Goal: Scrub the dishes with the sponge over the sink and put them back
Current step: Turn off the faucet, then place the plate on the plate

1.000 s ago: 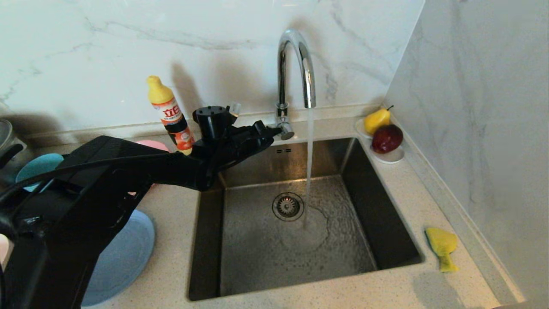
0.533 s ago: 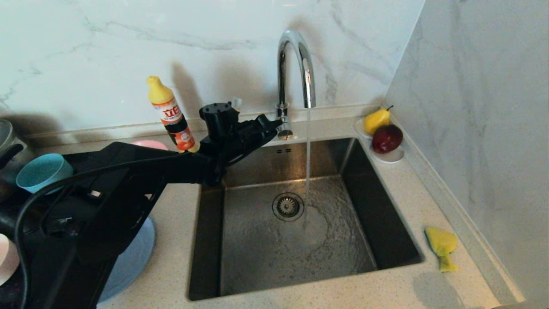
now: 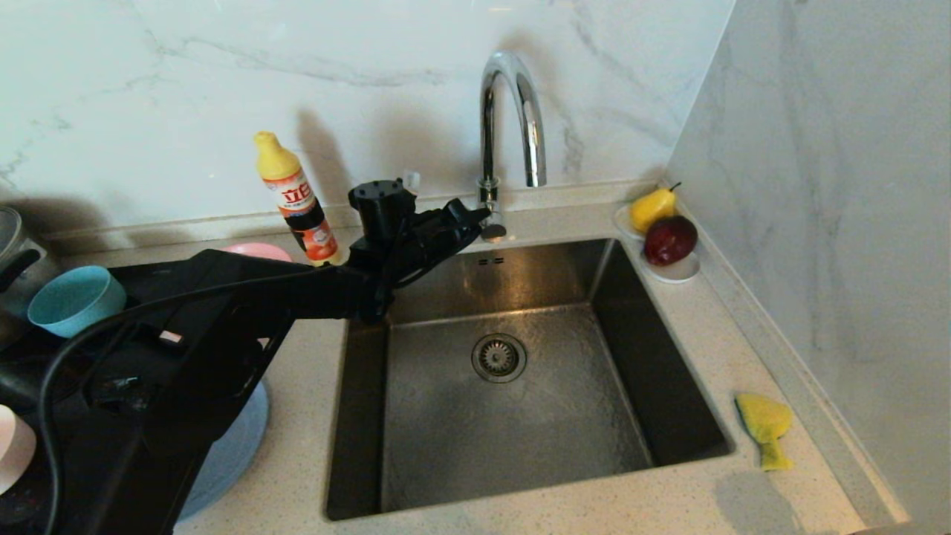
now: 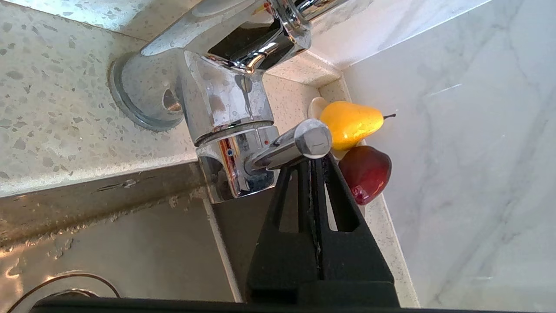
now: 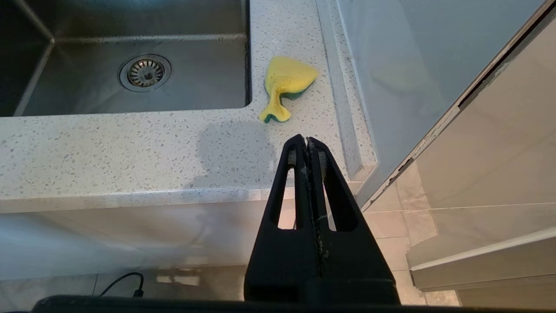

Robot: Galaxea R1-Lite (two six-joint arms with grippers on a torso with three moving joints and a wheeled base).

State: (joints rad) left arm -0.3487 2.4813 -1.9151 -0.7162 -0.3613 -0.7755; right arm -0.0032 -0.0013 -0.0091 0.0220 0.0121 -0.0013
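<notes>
Water stopped since earlier; left end effector (image 3: 479, 217) pinched closed, tips against tap lever (image 4: 299, 145), arm outstretched.

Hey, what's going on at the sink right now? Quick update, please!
Left gripper shut, tips against tap handle; no water running. Right gripper shut, parked off the counter edge. Sponge untouched beside empty sink. Nothing in the way.

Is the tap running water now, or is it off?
Off. No stream falls from the tap into the sink. The shut left hand rests against the tap's lever.
</notes>
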